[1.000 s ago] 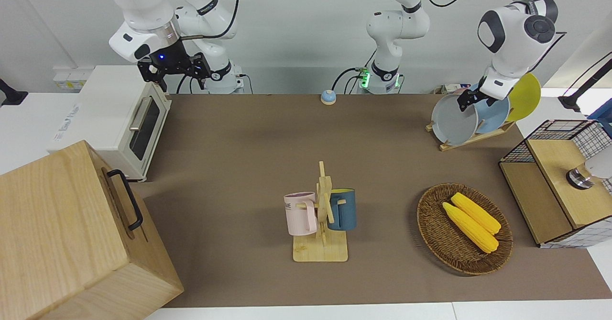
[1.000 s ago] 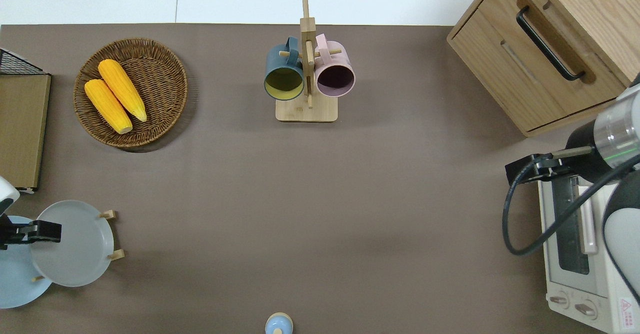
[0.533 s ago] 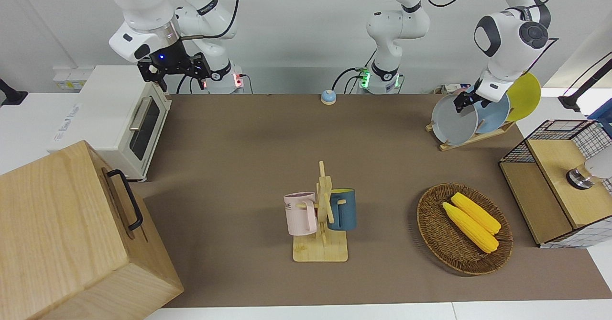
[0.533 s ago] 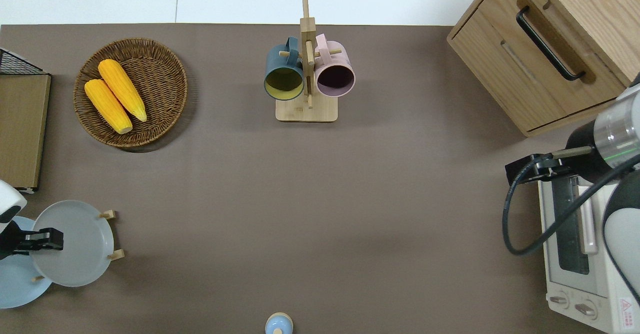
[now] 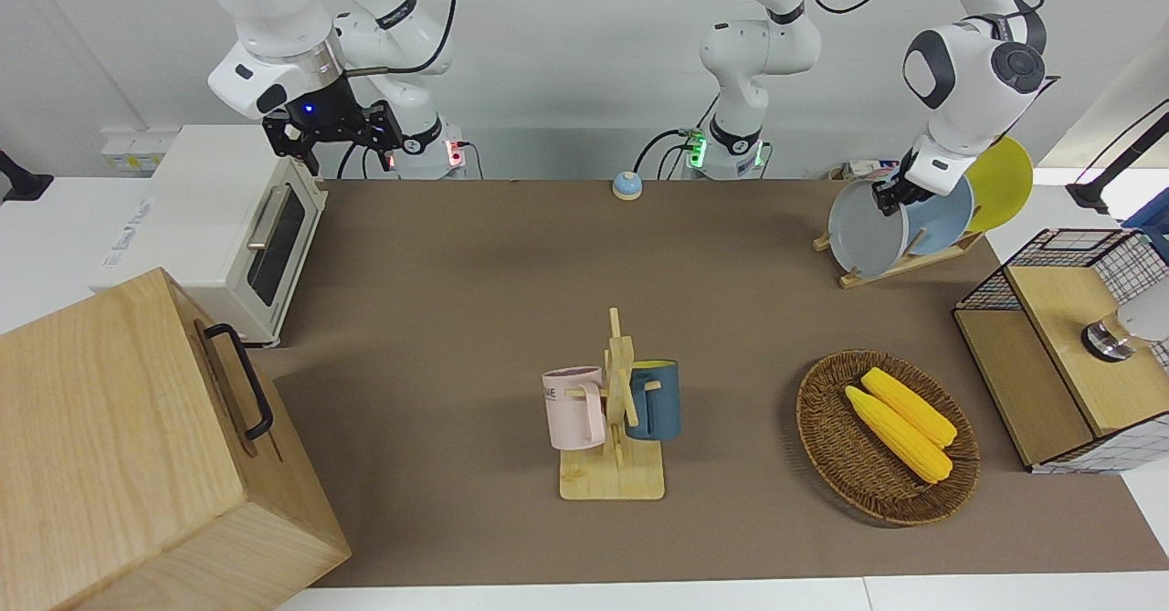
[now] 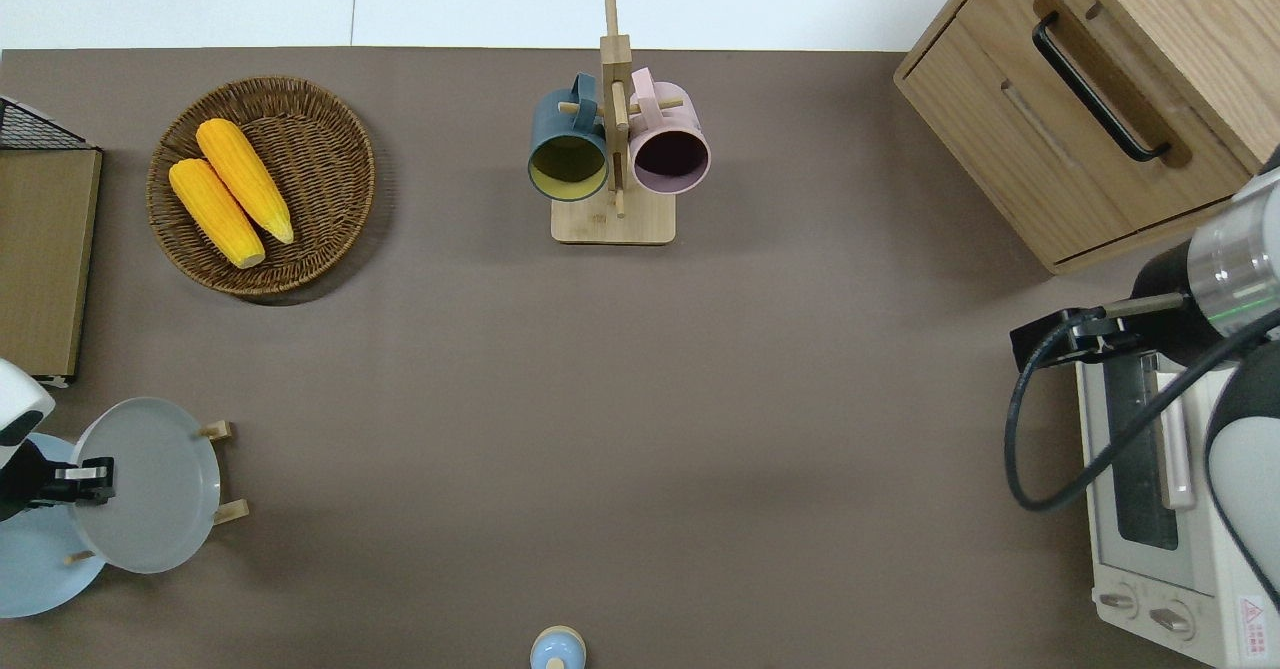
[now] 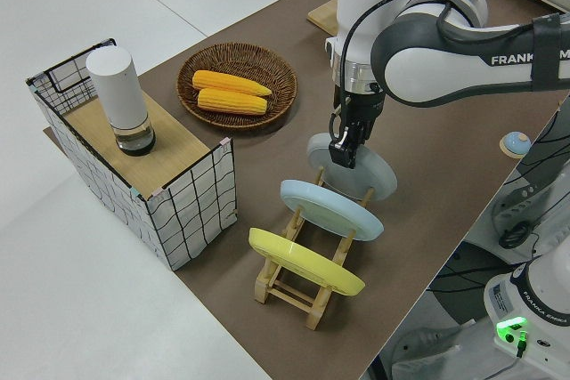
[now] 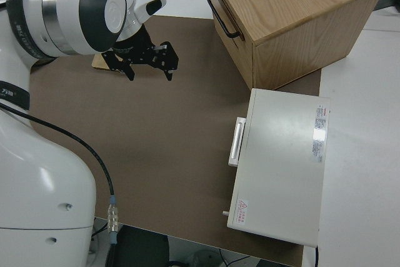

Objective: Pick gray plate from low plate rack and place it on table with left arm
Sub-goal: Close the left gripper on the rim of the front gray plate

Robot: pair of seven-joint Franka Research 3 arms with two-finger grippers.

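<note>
Front view, counts: three plates in one low plate rack [image 5: 900, 264], upper right of frame; gray plate [image 5: 866, 227], light blue plate [image 5: 941, 218], yellow plate [image 5: 1003, 184].
Front view, left claw [image 5: 890, 196]: clenched on the gray plate's upper rim.
Front view, surroundings: two mugs on a stand [image 5: 614, 428], center; two corn cobs in one basket [image 5: 826, 437], lower right.
Overhead view, task item: gray plate [image 6: 150, 489] at lower left, tilted, overlapping the rack's end; left claw [image 6: 85, 479] on it.
Overhead view, table [image 6: 640, 399]: bare at middle.
Left side view: the plate's lower edge is too close to the rack's end slot to tell whether it has lifted clear.
Right side view, right claw [image 8: 150, 60]: parked, fingers spread, released.
</note>
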